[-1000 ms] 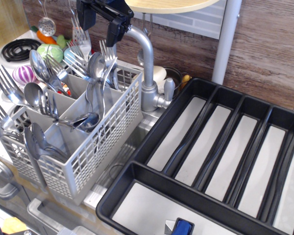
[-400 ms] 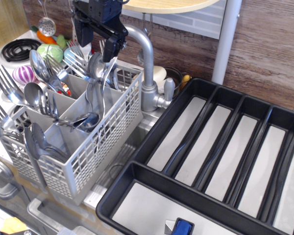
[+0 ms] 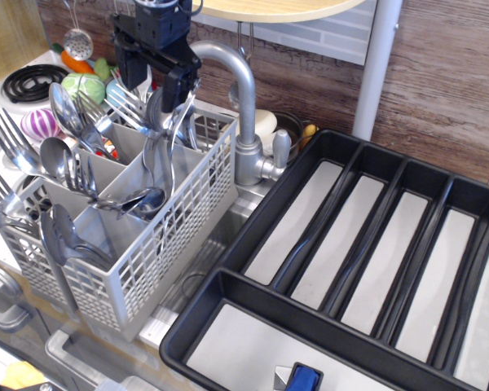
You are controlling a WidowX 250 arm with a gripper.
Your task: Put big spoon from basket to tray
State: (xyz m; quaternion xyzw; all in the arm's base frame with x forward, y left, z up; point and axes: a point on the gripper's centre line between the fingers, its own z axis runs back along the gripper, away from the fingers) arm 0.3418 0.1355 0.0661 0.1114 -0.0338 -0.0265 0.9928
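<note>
Above the basket [image 3: 159, 252] rim, gripper [image 3: 152, 79] gapes.

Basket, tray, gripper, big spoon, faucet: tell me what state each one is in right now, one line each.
basket: upright, compartments full of standing cutlery.
tray: compartments empty, apart from a small blue object at the front edge.
gripper: open, fingers lowered over the basket's rear compartment, nothing held.
big spoon: standing in the basket, bowl up, between the fingers.
faucet: no water running.
</note>
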